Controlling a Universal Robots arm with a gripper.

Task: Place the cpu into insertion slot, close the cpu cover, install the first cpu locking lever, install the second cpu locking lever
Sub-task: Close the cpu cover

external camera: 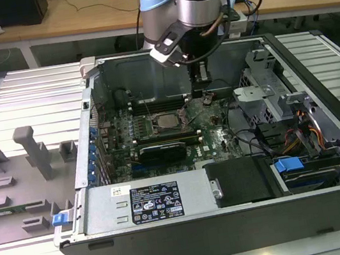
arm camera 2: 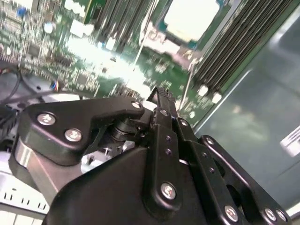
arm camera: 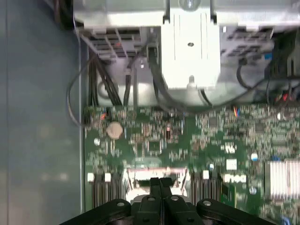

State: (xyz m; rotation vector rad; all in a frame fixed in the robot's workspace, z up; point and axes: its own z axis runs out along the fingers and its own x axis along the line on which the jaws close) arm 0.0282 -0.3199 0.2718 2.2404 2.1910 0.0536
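**Closed jaws beside the socket**

In the exterior view our jaws are clenched on nothing, low over the motherboard, just right of the cpu, which sits in its socket at frame centre. We think any push here should be slow.

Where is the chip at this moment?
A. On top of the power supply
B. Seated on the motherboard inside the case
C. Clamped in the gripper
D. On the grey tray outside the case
B: in the exterior view the chip sits flat on the motherboard, and in the first wrist view the gripper is shut with no chip between its fingers.
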